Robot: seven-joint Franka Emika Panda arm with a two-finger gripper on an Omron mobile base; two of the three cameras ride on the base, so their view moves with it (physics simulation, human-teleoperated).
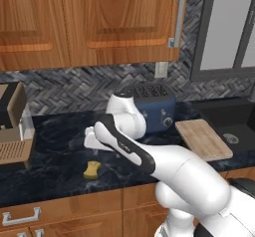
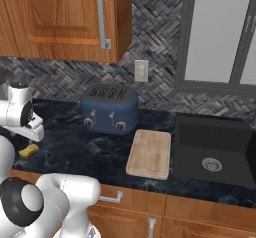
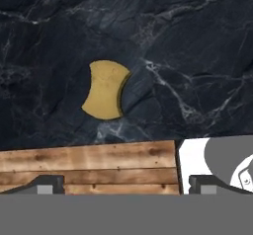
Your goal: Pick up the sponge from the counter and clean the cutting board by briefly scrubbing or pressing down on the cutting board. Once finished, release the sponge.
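The yellow sponge [image 1: 91, 169] lies flat on the dark marble counter [image 1: 55, 156] near its front edge, left of the arm; it also shows as the sponge [image 2: 28, 151] and the sponge [image 3: 105, 90]. My gripper [image 3: 126, 184] hangs above the counter, open, its two dark fingertips [image 3: 47, 184] wide apart with nothing between them. The sponge sits ahead of the fingers and slightly toward the left one, apart from both. The light wooden cutting board [image 1: 203, 139] lies well to the right, between the toaster and the sink, also seen as the cutting board [image 2: 149, 153].
A dark blue toaster [image 1: 149, 109] stands at the back behind the arm. A black-and-tan coffee machine [image 1: 12, 131] occupies the counter's left end. A black sink [image 2: 212, 152] sits right of the board. Wooden wall cabinets [image 1: 99, 17] hang overhead, and wooden drawer fronts [image 3: 89, 162] run below the counter edge.
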